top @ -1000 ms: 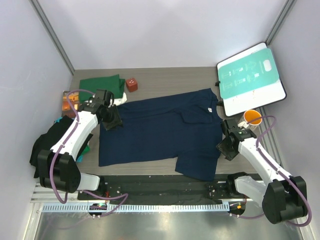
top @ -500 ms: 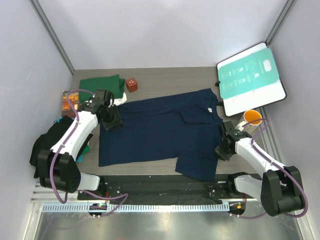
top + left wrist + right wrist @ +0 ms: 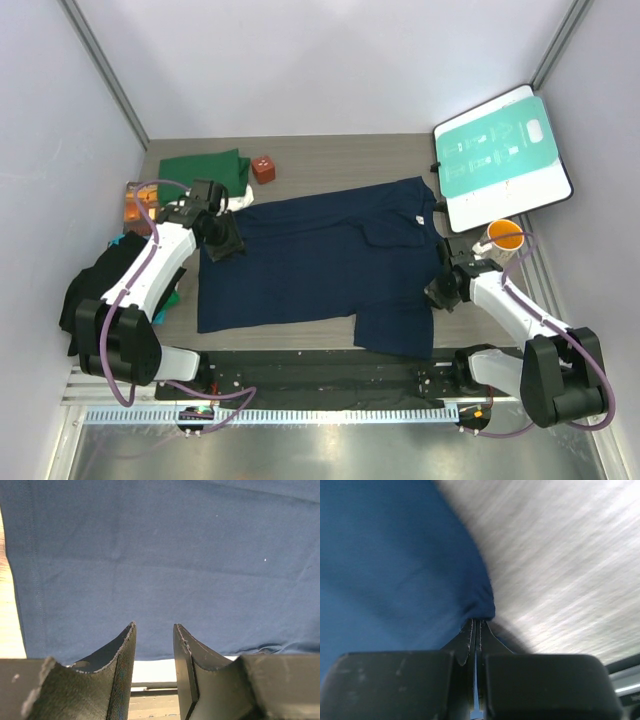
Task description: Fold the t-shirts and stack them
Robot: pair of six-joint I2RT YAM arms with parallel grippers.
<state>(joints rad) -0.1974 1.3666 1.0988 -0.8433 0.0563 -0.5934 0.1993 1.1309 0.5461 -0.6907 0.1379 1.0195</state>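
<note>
The navy blue t-shirt (image 3: 320,260) lies spread flat in the middle of the table, neck to the right. It fills the left wrist view (image 3: 160,555) and the left of the right wrist view (image 3: 395,555). My left gripper (image 3: 222,240) is over the shirt's far left corner, jaws a little apart with nothing between them (image 3: 154,627). My right gripper (image 3: 440,295) is shut on the shirt's edge near the right sleeve (image 3: 476,621). The dark green t-shirt (image 3: 200,168) lies folded at the back left. A strip of cream-white cloth (image 3: 238,201) shows at its near edge.
A teal-and-white board (image 3: 500,150) leans at the back right, with an orange cup (image 3: 505,237) below it. A small red-brown cube (image 3: 264,168) sits beside the green shirt. A brown-orange book (image 3: 133,208) and a dark cloth pile (image 3: 90,290) are at the left edge.
My right gripper has moved left and slightly away from me, pulling the navy sleeve edge inward. The left arm has not moved.
</note>
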